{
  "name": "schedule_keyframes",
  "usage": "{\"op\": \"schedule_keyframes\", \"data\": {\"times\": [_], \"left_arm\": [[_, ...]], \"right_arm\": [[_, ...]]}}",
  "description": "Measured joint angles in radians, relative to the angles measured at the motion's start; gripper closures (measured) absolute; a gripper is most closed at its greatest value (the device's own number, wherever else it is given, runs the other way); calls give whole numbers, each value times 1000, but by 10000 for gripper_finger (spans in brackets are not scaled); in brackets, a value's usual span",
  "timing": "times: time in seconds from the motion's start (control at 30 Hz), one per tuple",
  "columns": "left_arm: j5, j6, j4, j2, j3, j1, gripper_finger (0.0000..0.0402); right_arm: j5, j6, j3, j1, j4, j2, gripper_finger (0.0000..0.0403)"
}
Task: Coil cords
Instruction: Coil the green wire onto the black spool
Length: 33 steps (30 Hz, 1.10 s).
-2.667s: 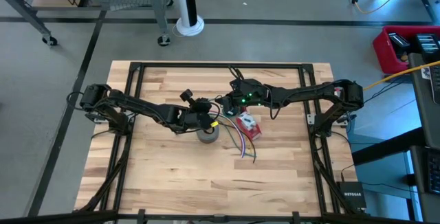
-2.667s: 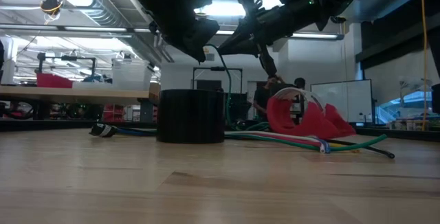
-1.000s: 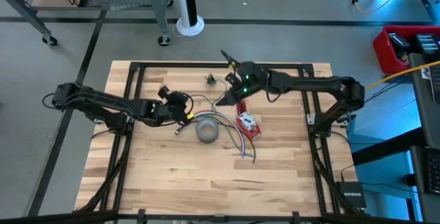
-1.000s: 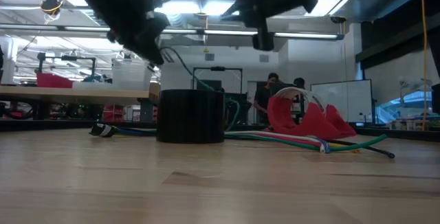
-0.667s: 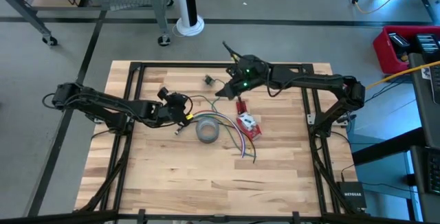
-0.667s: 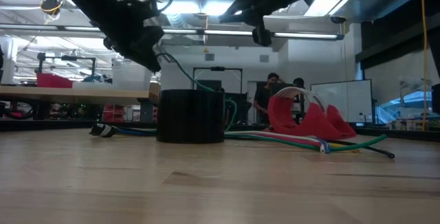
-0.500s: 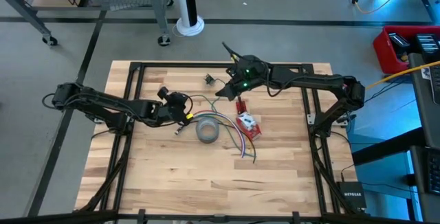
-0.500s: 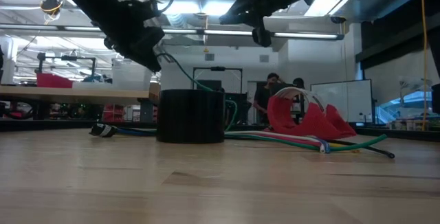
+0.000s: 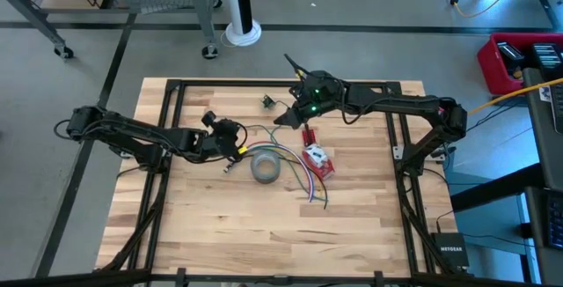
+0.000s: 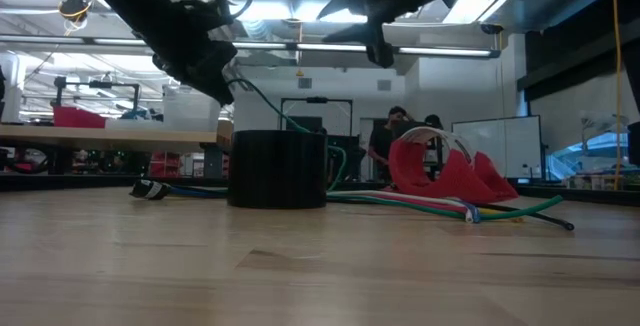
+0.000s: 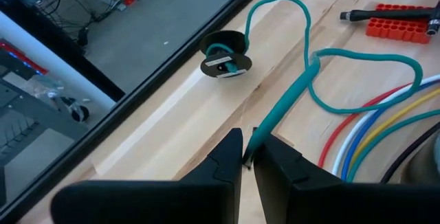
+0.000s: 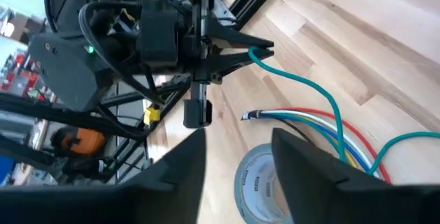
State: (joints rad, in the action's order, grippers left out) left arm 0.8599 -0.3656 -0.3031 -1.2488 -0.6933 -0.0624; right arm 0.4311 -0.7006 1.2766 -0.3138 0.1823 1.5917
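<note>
The left pincer (image 11: 247, 161) pinches one end of the green cord (image 11: 357, 56), left of the grey tape roll (image 9: 266, 167). The cord runs across the surface (image 9: 220, 234) to a small black spool (image 11: 224, 53) at the far edge. The right pincer (image 12: 237, 145) stands partly open, empty, near that spool.

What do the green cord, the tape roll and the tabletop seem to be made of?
Green cord: smooth teal plastic or rubber sheath, bending in soft loops.
Tape roll: glossy grey tape wound in layers, printing inside its core, probably duct tape.
Tabletop: pale wooden strips joined lengthwise, matte.
</note>
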Motion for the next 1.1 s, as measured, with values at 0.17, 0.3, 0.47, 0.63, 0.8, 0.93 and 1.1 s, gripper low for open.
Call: {"op": "schedule_keyframes", "data": {"times": [0.17, 0.3, 0.47, 0.63, 0.8, 0.93, 1.1], "left_arm": [[41, -2, 0, 11, 0, 0, 373], [63, 19, -2, 77, 0, 0, 373], [64, 42, -46, 197, 0, 0, 373], [64, -21, -191, 312, 0, 0, 373], [59, -109, -338, 395, 0, -2, 373], [22, -145, -432, 438, 0, -2, 373], [-19, -199, -497, 490, 22, -23, 373]], "right_arm": [[1, -134, 0, -1, -23, 0, 206], [38, -159, 0, -1, 4, -7, 207], [89, -157, 0, -25, 103, -53, 222], [104, -156, 0, -94, 173, -127, 235], [114, -156, 0, -163, 277, -203, 237], [147, -57, 0, -194, 465, -254, 237], [164, 205, -20, -195, 759, -295, 237]]}}
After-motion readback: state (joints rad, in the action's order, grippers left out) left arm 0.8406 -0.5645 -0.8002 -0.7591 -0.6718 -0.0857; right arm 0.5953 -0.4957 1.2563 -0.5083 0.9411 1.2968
